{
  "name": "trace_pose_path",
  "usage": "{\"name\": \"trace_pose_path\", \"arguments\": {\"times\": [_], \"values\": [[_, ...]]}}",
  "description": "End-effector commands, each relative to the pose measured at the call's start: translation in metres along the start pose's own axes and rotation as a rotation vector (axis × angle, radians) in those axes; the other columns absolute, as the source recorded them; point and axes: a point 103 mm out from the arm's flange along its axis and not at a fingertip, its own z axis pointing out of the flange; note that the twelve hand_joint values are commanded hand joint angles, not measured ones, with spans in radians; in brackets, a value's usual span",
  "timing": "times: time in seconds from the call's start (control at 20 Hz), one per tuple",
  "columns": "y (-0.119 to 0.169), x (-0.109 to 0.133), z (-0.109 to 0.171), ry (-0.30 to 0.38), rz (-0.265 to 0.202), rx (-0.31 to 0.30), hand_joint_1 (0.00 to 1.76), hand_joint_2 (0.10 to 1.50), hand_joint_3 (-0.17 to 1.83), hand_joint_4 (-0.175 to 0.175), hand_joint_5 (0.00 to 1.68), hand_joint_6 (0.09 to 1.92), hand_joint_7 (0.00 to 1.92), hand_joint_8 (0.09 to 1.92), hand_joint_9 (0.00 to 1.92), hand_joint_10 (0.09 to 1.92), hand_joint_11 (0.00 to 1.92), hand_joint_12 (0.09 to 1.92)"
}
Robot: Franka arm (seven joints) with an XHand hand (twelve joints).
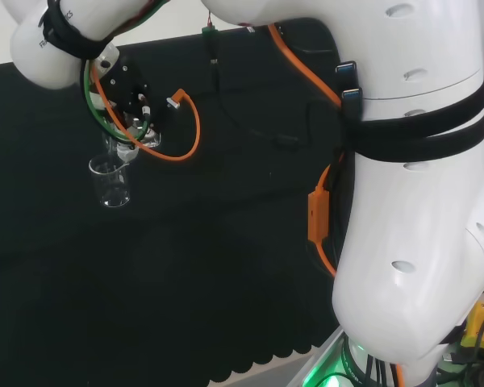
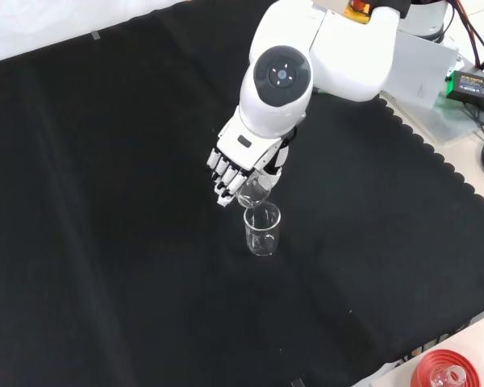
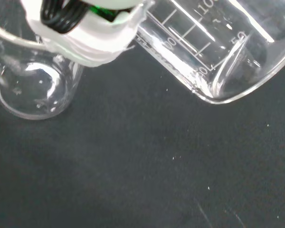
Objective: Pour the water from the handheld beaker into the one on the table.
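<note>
In the front view the hand (image 2: 235, 164) hangs over the middle of the black cloth, fingers curled round a small clear beaker (image 2: 254, 191). That held beaker is tipped, its lip just above the rim of a second clear beaker (image 2: 262, 230) standing upright on the cloth. The head view has the hand (image 1: 129, 97) at upper left, the held beaker (image 1: 135, 143) below it and the standing beaker (image 1: 111, 181) just under that. Close up in the wrist view, the held beaker (image 3: 218, 52) lies steeply tilted with printed scale marks, near the standing beaker (image 3: 33, 90) and a white part of the hand (image 3: 85, 33). I cannot make out the water in either.
A red ribbed ring (image 2: 445, 372) with glassware on it sits at the cloth's near right corner in the front view. The cloth's scalloped edge (image 2: 436, 153) runs along the right. An orange cable (image 1: 189, 121) loops beside the hand in the head view.
</note>
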Motion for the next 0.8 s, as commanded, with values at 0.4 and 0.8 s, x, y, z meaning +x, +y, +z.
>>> {"name": "trace_pose_path", "arguments": {"times": [0.4,0.8], "values": [[-0.0008,0.0132,-0.0048,-0.072,-0.008,0.048,1.42,1.01,-0.17,-0.175,1.47,0.1,1.57,0.09,1.43,0.24,1.1,0.9],[-0.0028,0.0119,-0.0056,-0.085,-0.006,0.049,1.42,1.01,-0.17,-0.175,1.47,0.1,1.57,0.09,1.43,0.23,1.1,0.9]]}}
